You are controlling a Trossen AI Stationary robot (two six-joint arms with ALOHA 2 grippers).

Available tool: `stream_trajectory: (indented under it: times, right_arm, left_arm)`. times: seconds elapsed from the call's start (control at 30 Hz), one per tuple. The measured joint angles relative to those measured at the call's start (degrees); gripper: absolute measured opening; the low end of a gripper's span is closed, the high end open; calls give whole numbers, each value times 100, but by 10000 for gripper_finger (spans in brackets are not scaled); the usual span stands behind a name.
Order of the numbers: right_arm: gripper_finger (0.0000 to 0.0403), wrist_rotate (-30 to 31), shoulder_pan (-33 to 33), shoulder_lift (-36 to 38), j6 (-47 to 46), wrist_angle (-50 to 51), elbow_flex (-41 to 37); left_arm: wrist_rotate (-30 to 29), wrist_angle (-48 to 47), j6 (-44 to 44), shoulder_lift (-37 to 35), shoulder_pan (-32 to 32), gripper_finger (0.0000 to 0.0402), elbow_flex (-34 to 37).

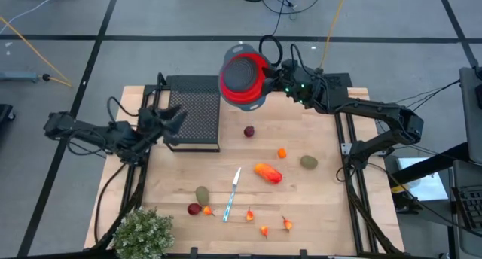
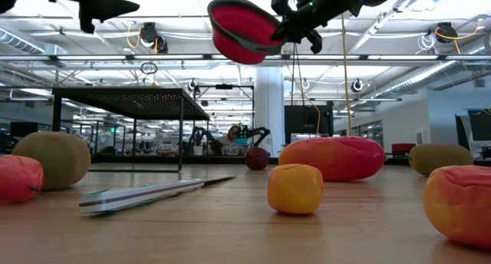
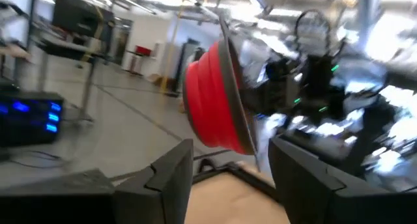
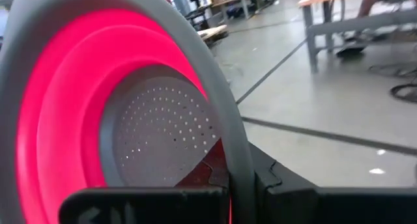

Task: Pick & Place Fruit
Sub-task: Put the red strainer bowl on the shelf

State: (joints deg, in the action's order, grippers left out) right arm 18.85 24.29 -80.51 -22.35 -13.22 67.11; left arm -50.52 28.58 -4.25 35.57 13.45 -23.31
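Observation:
A red collapsible strainer bowl (image 1: pixel 243 80) with a grey rim hangs high over the table's far middle, with my right gripper (image 1: pixel 273 77) shut on it. My left gripper (image 1: pixel 175 118) stands open and empty above the table's left side, beside the black mesh rack (image 1: pixel 193 112). The fruit lies on the wooden table: a dark-red ball (image 1: pixel 248 131), an orange ball (image 1: pixel 282 153), an olive oval (image 1: pixel 309 162), an elongated orange-red piece (image 1: pixel 268 172), a second olive oval (image 1: pixel 202 194), another dark-red ball (image 1: pixel 194 208) and small orange-red bits (image 1: pixel 263 230). My right gripper holds the bowl by its grey rim (image 4: pixel 240 160), on the side nearest the arm, with one finger inside the bowl and one outside. The fingers come about level from the table's right. The bowl is lifted clear and tilted, its perforated bottom (image 4: pixel 163 136) facing away from the gripper.
A knife (image 1: pixel 232 193) lies among the fruit near the table's middle. A bushy grey-green plant (image 1: pixel 143 233) stands at the near left corner. The mesh rack stands on legs at the far left. Bare wood (image 1: pixel 324 206) shows at the near right.

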Motion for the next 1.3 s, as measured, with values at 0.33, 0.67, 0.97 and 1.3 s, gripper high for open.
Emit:
stream_trajectory:
  times: [0.33, 0.67, 0.97, 1.3]
  right_arm:
    - [2, 851, -377, 0, 710, -699, 0]
    - [3, 1348, -829, -73, 1407, -1185, 0]
    - [2, 1593, -1185, -299, 1989, -1847, 2]
    - [2, 1861, -1232, -291, 2155, -1885, 2]
  left_arm:
    - [-807, -6, 865, 1522, -207, 207, -1008]
    - [-594, 4, 515, 2421, -785, 207, -1777]
    - [-670, 0, 545, 2918, -994, 207, -2128]
    - [-497, 48, 63, 3023, -1209, 207, -2146]
